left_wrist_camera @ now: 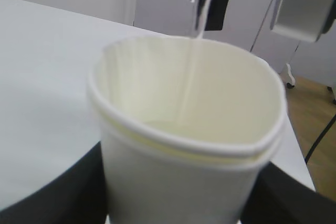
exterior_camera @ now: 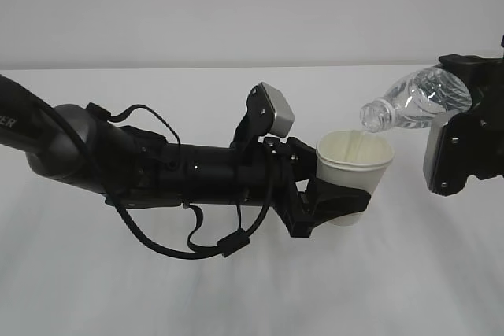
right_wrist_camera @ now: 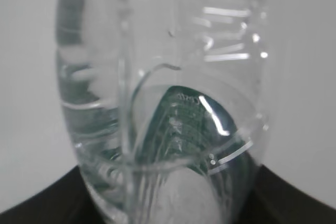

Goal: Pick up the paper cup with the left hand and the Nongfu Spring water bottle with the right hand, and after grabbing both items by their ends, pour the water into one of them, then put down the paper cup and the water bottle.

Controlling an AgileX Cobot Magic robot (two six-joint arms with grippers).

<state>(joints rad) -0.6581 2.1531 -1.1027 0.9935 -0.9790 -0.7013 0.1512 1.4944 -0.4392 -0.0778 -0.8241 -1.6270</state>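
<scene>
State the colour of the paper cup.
Cream-white and plain, the paper cup shows best in the left wrist view.

free: table (exterior_camera: 236, 297) bare at 6 o'clock | blocked: 3 o'clock of paper cup (exterior_camera: 353, 164) by tilted water bottle (exterior_camera: 413, 100), right hand (exterior_camera: 465, 143)

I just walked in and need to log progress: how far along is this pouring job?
Done: both items are picked up. The left hand holds the paper cup upright off the table, and the right hand holds the Nongfu Spring water bottle tilted, its mouth over the cup. In hand: the water is streaming into the cup. Left: finish pouring, then set down cup and bottle.
</scene>
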